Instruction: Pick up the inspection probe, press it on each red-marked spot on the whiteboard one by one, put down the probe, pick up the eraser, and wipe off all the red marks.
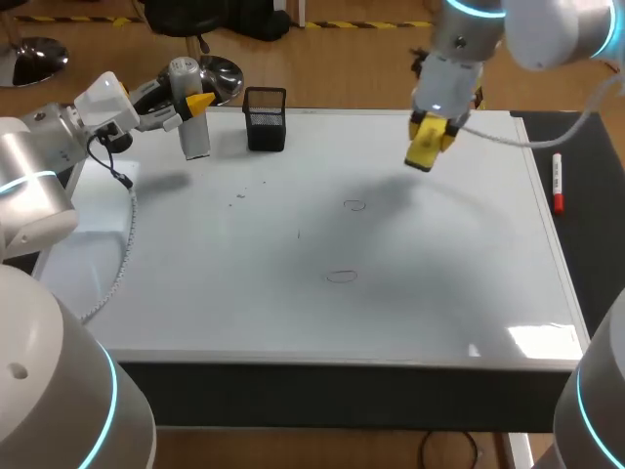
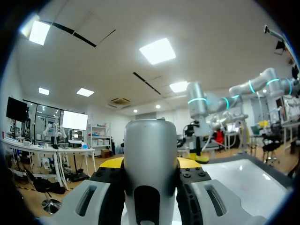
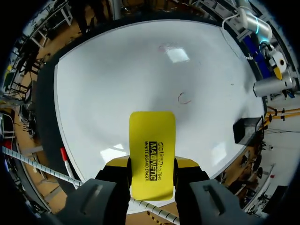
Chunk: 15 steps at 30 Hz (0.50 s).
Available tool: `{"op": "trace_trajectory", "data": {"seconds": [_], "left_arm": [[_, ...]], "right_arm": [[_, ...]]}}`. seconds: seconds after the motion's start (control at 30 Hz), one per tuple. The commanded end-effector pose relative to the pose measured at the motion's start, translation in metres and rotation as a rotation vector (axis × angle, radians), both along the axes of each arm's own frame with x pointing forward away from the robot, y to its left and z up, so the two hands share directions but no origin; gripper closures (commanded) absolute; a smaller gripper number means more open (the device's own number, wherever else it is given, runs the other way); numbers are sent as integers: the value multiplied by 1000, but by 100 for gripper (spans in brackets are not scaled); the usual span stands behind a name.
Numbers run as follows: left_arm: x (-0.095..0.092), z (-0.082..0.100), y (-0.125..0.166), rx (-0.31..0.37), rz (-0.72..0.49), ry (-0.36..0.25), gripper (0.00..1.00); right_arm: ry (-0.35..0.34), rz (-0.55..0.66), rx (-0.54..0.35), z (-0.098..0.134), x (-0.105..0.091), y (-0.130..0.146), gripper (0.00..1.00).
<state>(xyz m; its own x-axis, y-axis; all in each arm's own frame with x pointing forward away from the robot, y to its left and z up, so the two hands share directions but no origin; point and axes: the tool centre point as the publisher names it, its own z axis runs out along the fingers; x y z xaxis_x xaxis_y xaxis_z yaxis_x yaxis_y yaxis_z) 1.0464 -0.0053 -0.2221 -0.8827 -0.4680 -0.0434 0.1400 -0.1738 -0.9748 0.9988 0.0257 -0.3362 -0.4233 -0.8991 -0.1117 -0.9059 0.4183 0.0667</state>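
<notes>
Your right gripper [image 3: 152, 169] is clamped on the yellow eraser [image 3: 152, 140] over the whiteboard's [image 1: 469, 283] far edge, nearest red mark [image 1: 354, 205] at its 8 o'clock from overhead, while your left gripper [image 1: 191, 106] grips the probe [image 1: 196, 135].

left end effector [image 1: 192, 106] clamps the probe [image 1: 196, 137] upright at far left; right end effector [image 1: 430, 135], raised, pinches the eraser [image 3: 152, 150].

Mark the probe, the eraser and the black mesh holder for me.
probe [image 1: 197, 137], head view, on its lower grey body.
eraser [image 3: 152, 140], right wrist view, on the middle of its yellow face.
mesh holder [image 1: 265, 129], head view, on its front wall.
</notes>
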Motion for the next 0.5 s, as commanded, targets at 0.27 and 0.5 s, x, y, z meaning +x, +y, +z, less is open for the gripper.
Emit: {"op": "trace_trajectory", "data": {"seconds": [0.27, 0.5], "left_arm": [[-1, 1, 0, 1, 3, -1, 100], [-1, 1, 0, 1, 3, -1, 100]], "right_arm": [[-27, 95, -6, -23, -32, 77, 100], [-7, 164, -15, -34, -36, 113, 100]]}}
